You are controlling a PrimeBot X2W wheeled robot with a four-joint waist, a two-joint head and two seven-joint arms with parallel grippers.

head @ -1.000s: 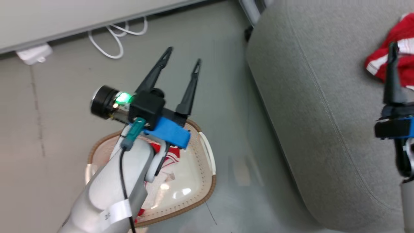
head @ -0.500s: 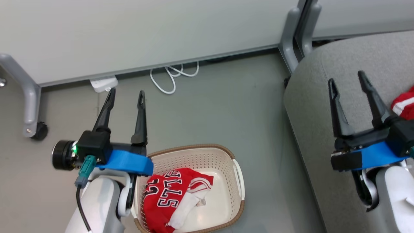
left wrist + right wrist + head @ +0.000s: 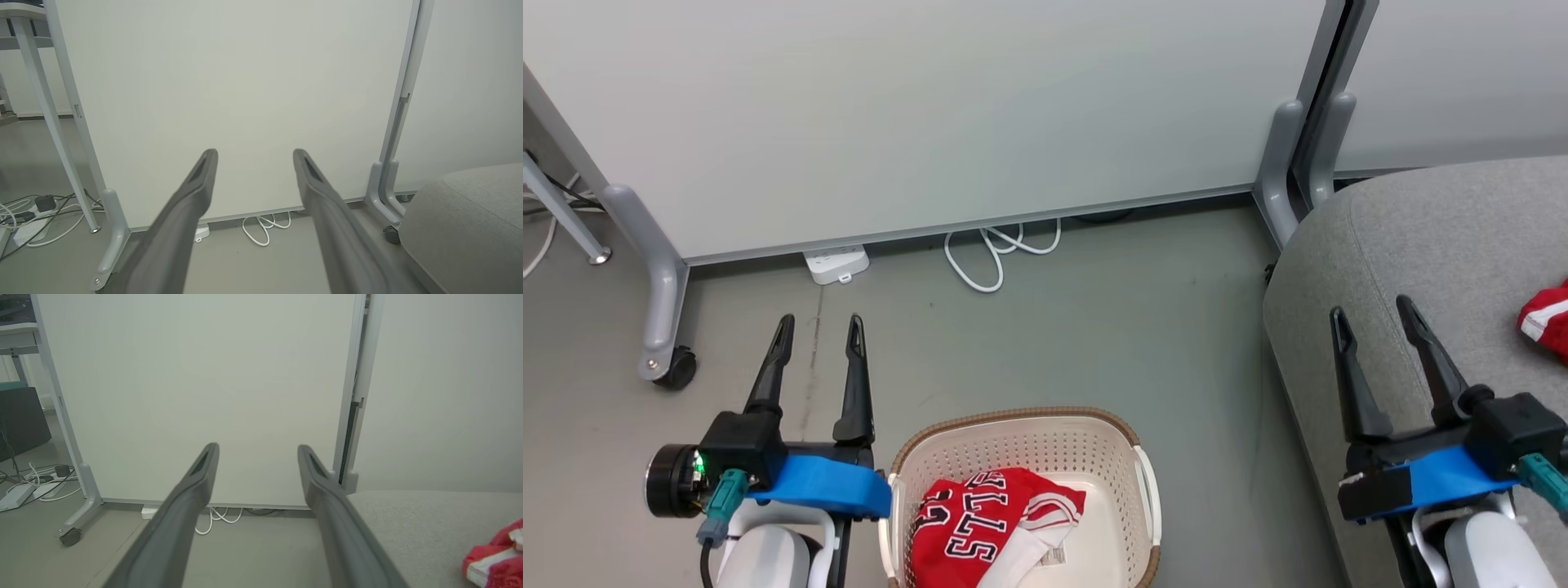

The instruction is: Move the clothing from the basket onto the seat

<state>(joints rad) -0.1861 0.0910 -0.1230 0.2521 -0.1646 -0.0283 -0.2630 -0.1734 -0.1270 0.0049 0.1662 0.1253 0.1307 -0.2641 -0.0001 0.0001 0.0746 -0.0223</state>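
A red jersey point(image 3: 988, 531) with black, white-edged lettering lies crumpled in the basket point(image 3: 1013, 415) at the bottom centre of the head view, a white fold of it draped toward the basket's lower right. A small pale tag beside that fold may be a label, though it is too small to tell. A second jersey point(image 3: 1547, 322) lies on the seat point(image 3: 1421, 237) at the far right edge of the frame; the right wrist view shows it at lower right point(image 3: 496, 559), resting on the grey cushion point(image 3: 408, 514).

The left gripper point(image 3: 819, 320) sits at lower left, just beside the basket, jaws spread and holding nothing, as its own wrist view point(image 3: 254, 153) confirms. The right gripper point(image 3: 1370, 307) shows at lower right against the seat's left part, jaws likewise spread and empty point(image 3: 257, 446).

Behind, on the grey floor point(image 3: 1094, 327), a white cable point(image 3: 996, 253) and a power strip point(image 3: 836, 263) lie at the foot of a pale panel point(image 3: 931, 106). A caster point(image 3: 678, 369) stands at middle left.
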